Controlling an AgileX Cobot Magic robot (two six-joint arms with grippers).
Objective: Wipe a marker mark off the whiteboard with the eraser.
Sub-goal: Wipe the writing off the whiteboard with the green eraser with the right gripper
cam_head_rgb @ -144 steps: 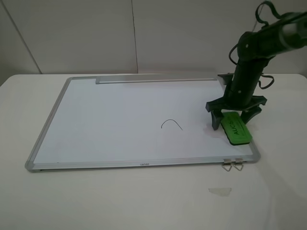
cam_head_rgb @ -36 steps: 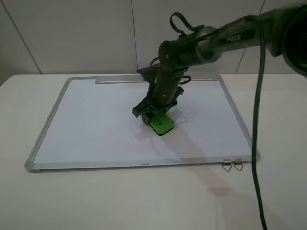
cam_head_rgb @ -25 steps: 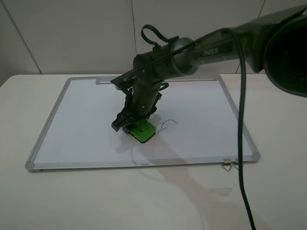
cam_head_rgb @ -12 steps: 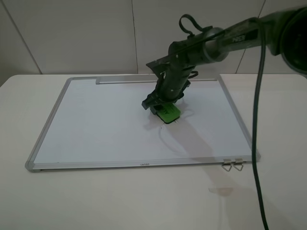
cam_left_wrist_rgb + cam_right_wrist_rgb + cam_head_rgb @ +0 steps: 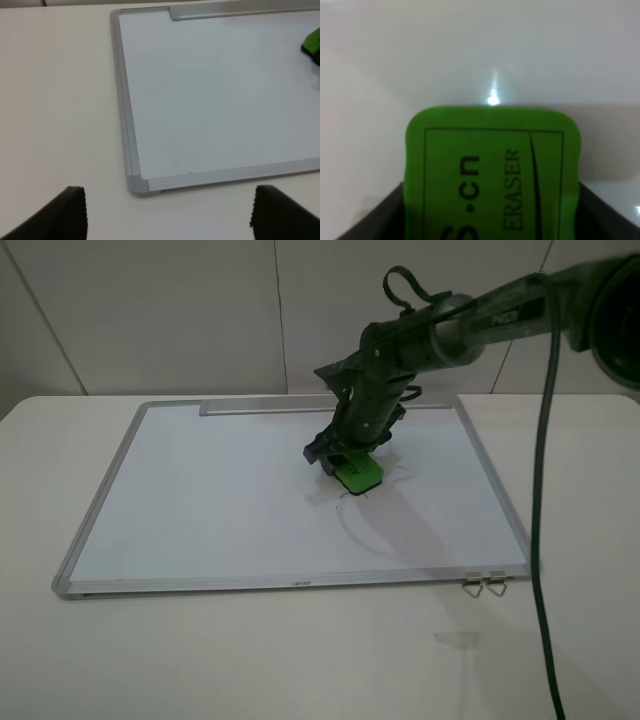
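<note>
The whiteboard [image 5: 220, 490] lies flat on the pale table. My right gripper [image 5: 345, 455] is shut on the green eraser [image 5: 358, 473] and presses it onto the board right of its centre. In the right wrist view the eraser [image 5: 492, 175] fills the space between the dark fingers [image 5: 592, 212], with white board [image 5: 470, 50] beyond it. Of the marker mark, only a tiny dark trace [image 5: 343, 496] shows at the eraser's near edge; the rest is gone or hidden. My left gripper [image 5: 170, 202] hovers open off the board's near left corner, and the eraser [image 5: 312, 44] shows at that view's edge.
A grey tray strip [image 5: 330, 405] runs along the board's far edge. Two metal clips [image 5: 485, 583] hang at its near right corner. A clear tape scrap [image 5: 458, 638] lies on the table in front of them. The right arm's cable [image 5: 545, 540] hangs over the table's right side.
Over the last second the right gripper swept the eraser rightward from left of the mark across it, and the arch has nearly vanished. In the last half second it shifted slightly right.
</note>
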